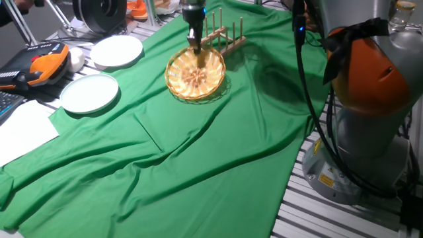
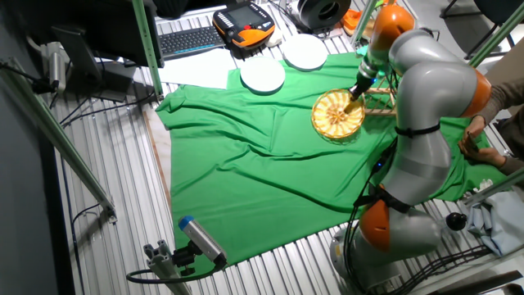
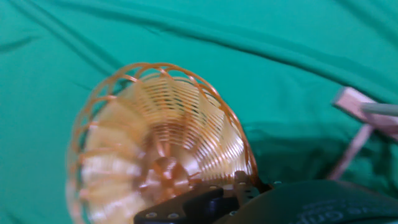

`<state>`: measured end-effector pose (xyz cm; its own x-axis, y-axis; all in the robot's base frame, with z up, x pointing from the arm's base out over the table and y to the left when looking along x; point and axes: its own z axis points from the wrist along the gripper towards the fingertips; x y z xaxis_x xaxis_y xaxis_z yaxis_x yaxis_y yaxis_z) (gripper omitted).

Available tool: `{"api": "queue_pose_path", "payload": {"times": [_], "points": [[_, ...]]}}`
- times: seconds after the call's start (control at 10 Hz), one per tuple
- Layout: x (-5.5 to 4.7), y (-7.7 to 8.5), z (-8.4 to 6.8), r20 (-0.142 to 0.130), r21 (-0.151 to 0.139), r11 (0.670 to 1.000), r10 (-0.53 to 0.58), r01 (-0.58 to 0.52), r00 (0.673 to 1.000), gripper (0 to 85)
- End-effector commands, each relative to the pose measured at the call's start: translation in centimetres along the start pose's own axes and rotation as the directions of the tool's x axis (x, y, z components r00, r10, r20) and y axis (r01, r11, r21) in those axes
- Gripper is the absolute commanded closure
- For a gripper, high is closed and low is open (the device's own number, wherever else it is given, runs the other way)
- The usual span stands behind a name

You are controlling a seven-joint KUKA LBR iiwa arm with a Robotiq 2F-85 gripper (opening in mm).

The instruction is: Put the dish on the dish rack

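Observation:
The dish [image 1: 195,76] is a golden-tan woven wicker bowl on the green cloth. It is tilted, with its far rim raised. My gripper [image 1: 195,45] comes down from above and is shut on that far rim. The other fixed view shows the same grip [image 2: 357,92] on the dish [image 2: 337,115]. In the hand view the dish [image 3: 155,143] fills the left and middle, with its rim at my dark fingers [image 3: 205,202] at the bottom edge. The dish rack [image 1: 225,36], light wood with upright pegs, stands just behind and right of the dish. Part of it shows in the hand view [image 3: 367,115].
Two white plates [image 1: 116,51] [image 1: 89,92] lie left of the dish on the cloth's edge. An orange teach pendant [image 1: 43,66] and white paper [image 1: 23,129] are further left. The arm's base [image 1: 370,99] stands at the right. The green cloth [image 1: 198,165] has folds.

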<state>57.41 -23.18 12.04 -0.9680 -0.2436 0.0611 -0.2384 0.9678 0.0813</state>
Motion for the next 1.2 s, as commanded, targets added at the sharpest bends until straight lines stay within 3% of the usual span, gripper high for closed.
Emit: {"api": "queue_pose_path", "payload": {"times": [0.0,0.4,0.7,0.9,1.1], "points": [[0.2,0.0,-3.7,-0.006,0.008,1.000,0.007,-0.007,1.000,85.0],[0.6,-0.1,-6.8,-0.017,0.062,0.997,0.056,-0.055,0.998,85.0],[2.0,0.0,-10.4,-0.034,0.095,0.992,0.090,-0.087,0.995,85.0],[3.3,-0.5,-11.2,-0.028,0.098,0.989,0.117,-0.114,0.993,85.0],[3.1,-0.1,-10.9,-0.006,0.151,0.967,0.209,-0.206,0.978,85.0]]}}
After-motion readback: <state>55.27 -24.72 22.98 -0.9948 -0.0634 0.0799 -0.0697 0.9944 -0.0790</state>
